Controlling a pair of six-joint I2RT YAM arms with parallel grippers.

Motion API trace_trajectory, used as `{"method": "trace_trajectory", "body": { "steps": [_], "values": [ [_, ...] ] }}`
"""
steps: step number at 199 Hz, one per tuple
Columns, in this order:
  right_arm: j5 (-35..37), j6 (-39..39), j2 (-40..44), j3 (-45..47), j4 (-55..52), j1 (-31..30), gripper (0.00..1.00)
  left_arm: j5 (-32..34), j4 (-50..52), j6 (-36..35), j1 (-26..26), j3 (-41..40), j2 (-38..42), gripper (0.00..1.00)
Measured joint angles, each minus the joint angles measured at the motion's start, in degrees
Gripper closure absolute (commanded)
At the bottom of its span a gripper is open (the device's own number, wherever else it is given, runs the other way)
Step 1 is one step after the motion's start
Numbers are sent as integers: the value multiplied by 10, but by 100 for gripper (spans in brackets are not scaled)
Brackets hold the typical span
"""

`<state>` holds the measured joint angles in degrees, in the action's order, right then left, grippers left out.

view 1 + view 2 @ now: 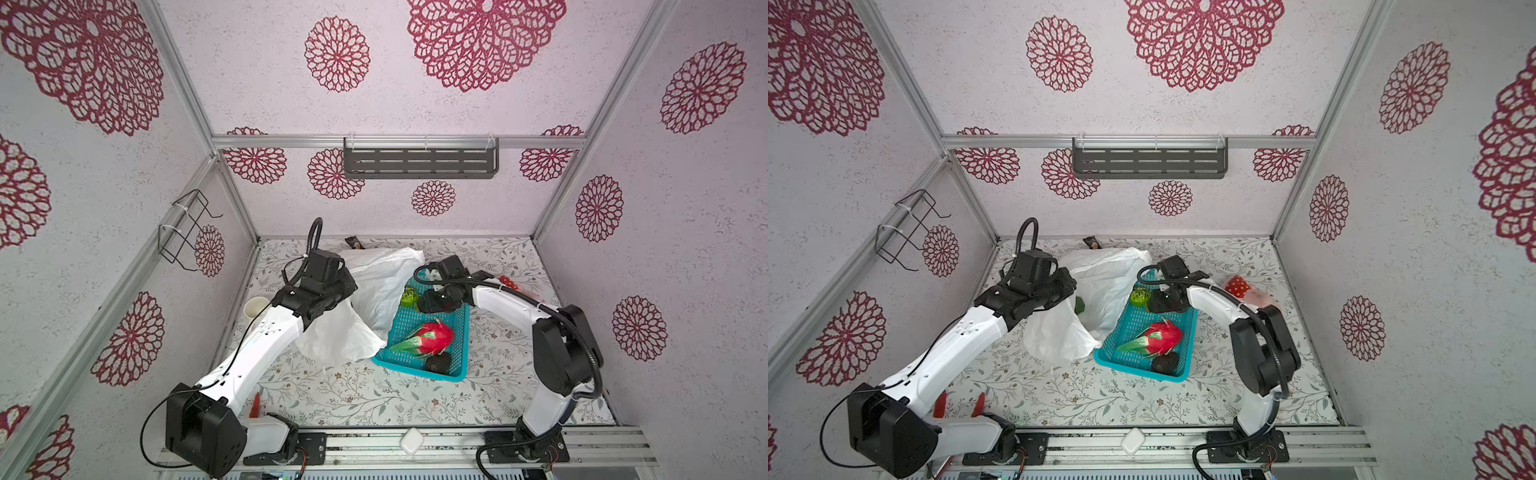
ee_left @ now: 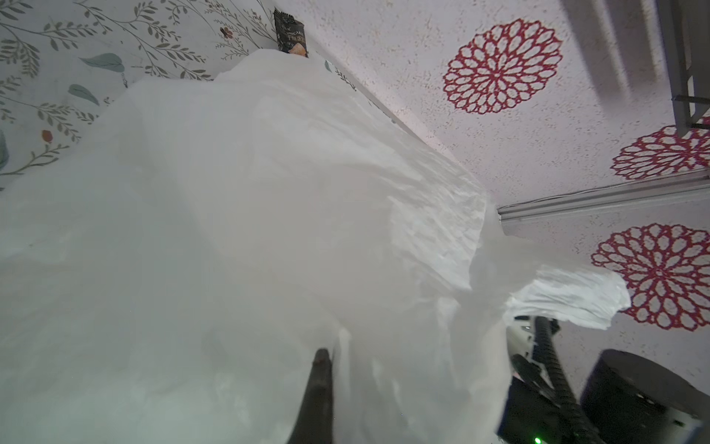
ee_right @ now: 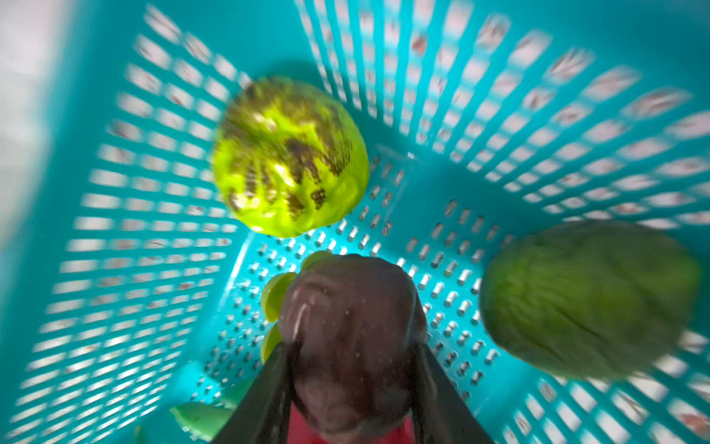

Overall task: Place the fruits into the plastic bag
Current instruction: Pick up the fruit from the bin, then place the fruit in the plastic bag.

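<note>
Top views: left end effector was pressed into the bag, propping its mouth up right beside the basket. Right end effector was down in the basket's far end. Dragon fruit + avocado lay at the near end. A green piece looked to be inside the bag already.

Left wrist: basically all bag film, one finger showing. Jaws closed, pinching the bag's edge afaict.

Right wrist: blurry, but the jaws were clamped on a dark mangosteen, w/ its leafy cap showing. Yellow-green fruit and dull green fruit sat nearby.

So imo the step = picking that mangosteen. Next: lift it clear of the basket wall, carry it over the bag mouth, then let go w/o snagging film.
</note>
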<state>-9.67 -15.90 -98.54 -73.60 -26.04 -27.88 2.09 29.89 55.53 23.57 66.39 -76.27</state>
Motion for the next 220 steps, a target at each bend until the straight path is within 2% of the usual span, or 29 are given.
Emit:
{"method": "trace_trajectory", "body": {
  "steps": [56,101,127,172,195,220],
  "values": [
    [-94,6,125,39,51,10,74,0,0,-1,0,0,0,100],
    [-184,13,142,41,83,-34,73,-2,0,-4,0,0,-8,100],
    [-193,13,97,7,99,-86,69,-2,0,-4,0,0,-9,100],
    [-140,49,-76,-139,60,-164,63,-2,0,-2,0,0,-9,100],
    [-122,59,-117,-151,32,-182,50,0,1,0,0,0,-7,100],
    [-108,70,-118,-153,27,-184,35,1,5,0,0,0,-3,100]
  ]
}}
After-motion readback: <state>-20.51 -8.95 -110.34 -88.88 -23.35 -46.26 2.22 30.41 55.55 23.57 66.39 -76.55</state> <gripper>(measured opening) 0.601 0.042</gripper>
